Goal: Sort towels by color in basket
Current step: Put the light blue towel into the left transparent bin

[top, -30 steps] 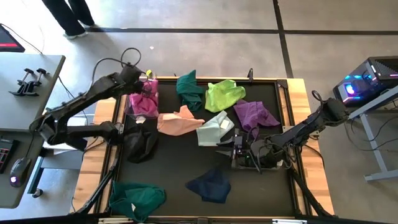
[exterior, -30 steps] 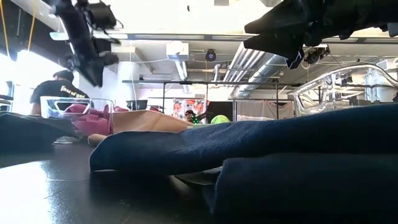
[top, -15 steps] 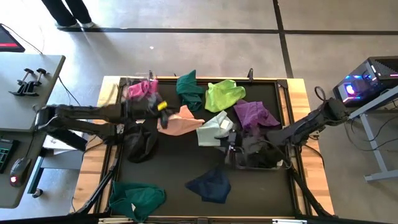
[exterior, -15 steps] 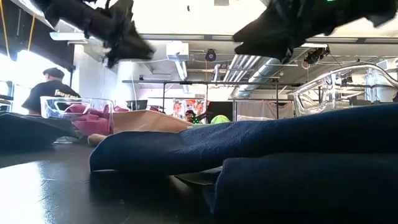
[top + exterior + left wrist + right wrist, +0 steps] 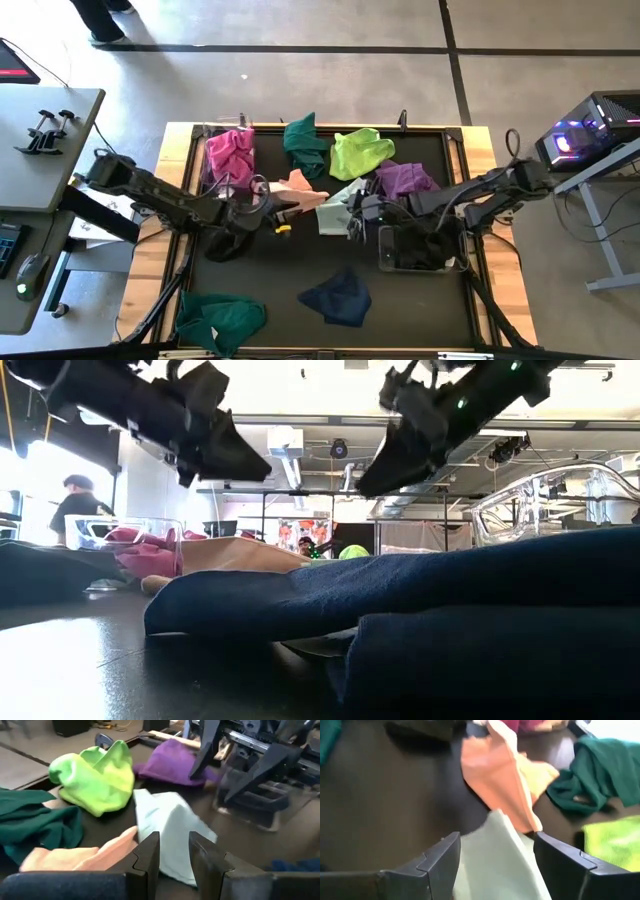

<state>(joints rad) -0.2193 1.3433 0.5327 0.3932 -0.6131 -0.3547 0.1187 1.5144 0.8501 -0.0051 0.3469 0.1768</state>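
Observation:
Small towels lie on the black mat: teal (image 5: pixel 305 140), lime (image 5: pixel 360 150), purple (image 5: pixel 408 180), peach (image 5: pixel 298 190), mint (image 5: pixel 343 207), black (image 5: pixel 228 235), navy (image 5: pixel 340 295) and a second teal one (image 5: pixel 220 318). A magenta towel (image 5: pixel 230 155) lies in a clear basket at the far left. My left gripper (image 5: pixel 174 852) hovers near the peach towel, open by a narrow gap and empty, pointing almost level at the mint towel (image 5: pixel 170 825). My right gripper (image 5: pixel 495 855) hangs open and empty above the mint towel's right part (image 5: pixel 502 857).
A clear basket (image 5: pixel 420 248) with dark cloth in it stands under my right arm at the mat's right side. The two grippers (image 5: pixel 290 210) (image 5: pixel 352 213) face each other closely over the mat's middle. Bare mat shows between the black and navy towels.
My left gripper has swung from above the clear basket toward the table's middle, sinking and tipping from pointing down to nearly level. My right gripper has left the other basket and gone toward the far left, over the mint towel. The towels have stayed where they were.

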